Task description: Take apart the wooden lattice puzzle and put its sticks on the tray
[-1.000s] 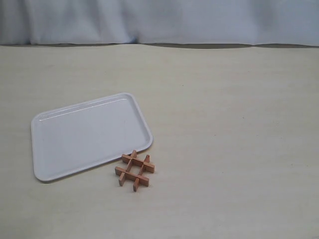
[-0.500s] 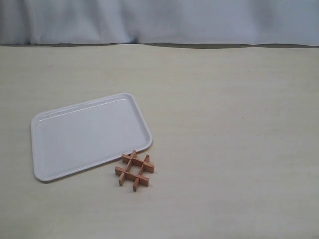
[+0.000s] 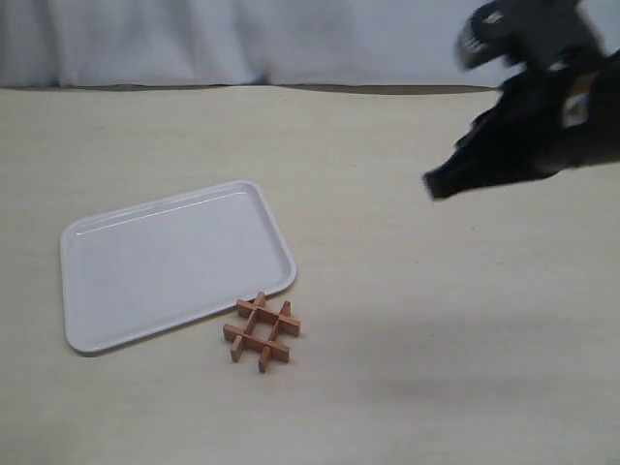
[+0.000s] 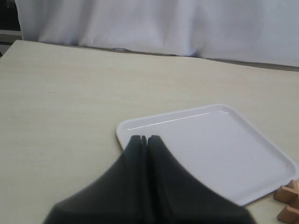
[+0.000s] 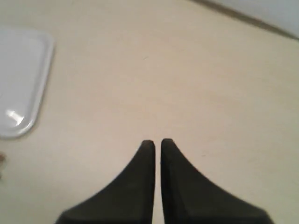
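The wooden lattice puzzle (image 3: 262, 332) lies flat on the worktop (image 3: 436, 320), just off the near right corner of the tray (image 3: 174, 266) and right up against its rim. It is a small reddish-brown "#" whose sticks (image 3: 269, 319) cross in pairs, ends squarely cut. The tray is smooth, glossy white plastic, rectangular with rounded corners and a low raised lip. The worktop is a matt, pale cream surface with a faint lengthwise grain, and a white cloth (image 3: 291, 39) hangs in soft folds behind it. The right end effector (image 3: 431, 186), black and blurred, hangs above the worktop well to the right of the puzzle, its two tapering fingers all but together with only a thin slit between them. The left end effector (image 4: 143, 137) shows its dark fingers pressed together, holding nothing.
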You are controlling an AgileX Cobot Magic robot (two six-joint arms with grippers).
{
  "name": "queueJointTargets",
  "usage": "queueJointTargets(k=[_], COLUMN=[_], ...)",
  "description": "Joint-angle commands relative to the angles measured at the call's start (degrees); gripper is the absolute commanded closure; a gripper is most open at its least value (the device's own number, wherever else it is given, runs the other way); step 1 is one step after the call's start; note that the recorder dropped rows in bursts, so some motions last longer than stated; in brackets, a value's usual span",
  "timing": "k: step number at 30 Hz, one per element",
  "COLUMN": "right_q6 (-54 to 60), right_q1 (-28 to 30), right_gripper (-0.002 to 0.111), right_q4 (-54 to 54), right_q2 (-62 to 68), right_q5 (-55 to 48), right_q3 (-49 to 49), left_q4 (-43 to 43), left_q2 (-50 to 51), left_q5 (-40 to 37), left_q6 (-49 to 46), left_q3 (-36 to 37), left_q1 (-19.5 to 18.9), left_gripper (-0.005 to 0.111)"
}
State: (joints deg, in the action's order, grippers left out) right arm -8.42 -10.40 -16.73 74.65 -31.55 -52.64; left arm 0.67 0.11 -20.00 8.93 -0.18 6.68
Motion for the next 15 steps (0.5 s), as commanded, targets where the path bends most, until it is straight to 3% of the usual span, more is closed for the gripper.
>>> queueJointTargets(k=[1,5,8,15], right_q6=[7.75,22.76,26.9,24.24], right_q1=[-13.04,-23.03,-27.84,-30.41], right_gripper=[0.104,0.104,0.104,0.104], right_q4=[1.48,8.68,10.77,11.16], right_q2=[7.9,14.66,18.76,21.57], right_q5=[-4.67,-8.62,-10.28,-9.99], right_q3=[-0.31,-0.31,-1.21,-4.66], left_q4=[0.21,0.21,0.21,0.21], left_q2=[-0.11,-0.11,-0.11,-0.11], left_q5=[0.19,0.19,0.19,0.19], left_q6=[0.15,0.15,0.15,0.15], left_q3=[0.18,0.18,0.18,0.18], left_q1=[-0.01,-0.01,-0.01,-0.01], left_gripper=[0.107,0.107,0.107,0.107])
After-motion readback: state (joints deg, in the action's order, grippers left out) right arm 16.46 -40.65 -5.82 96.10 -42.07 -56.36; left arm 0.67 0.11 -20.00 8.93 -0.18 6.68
